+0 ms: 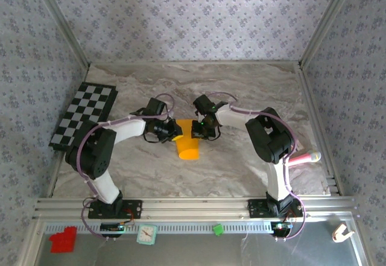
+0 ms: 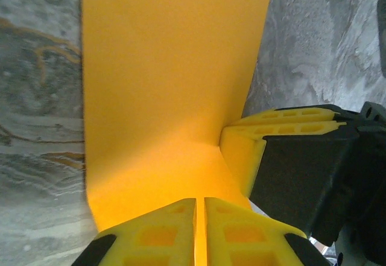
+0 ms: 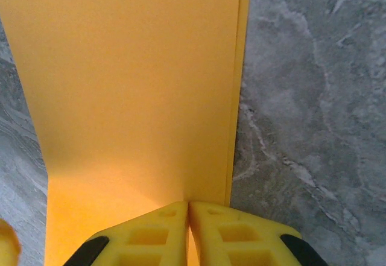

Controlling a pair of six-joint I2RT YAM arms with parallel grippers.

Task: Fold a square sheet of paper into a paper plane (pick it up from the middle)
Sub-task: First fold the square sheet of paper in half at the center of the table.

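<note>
Inspection from the remote station: the square sheet of paper [image 1: 188, 148] is folded into a narrow doubled strip, well to the right of the checkered mat [image 1: 84, 118] and level with that mat's near end. Its long axis runs far to near in the top view, with the free end pointing toward the arm bases. I see two layered edges along one long side in the right wrist view. The left gripper [image 2: 200, 209] is moving over the strip's middle, near its left edge, fingers [image 2: 157, 236] nearly shut with a slight gap between them. The right gripper [image 3: 187, 209] is pinched onto the sheet from the side away from the mat.
</note>
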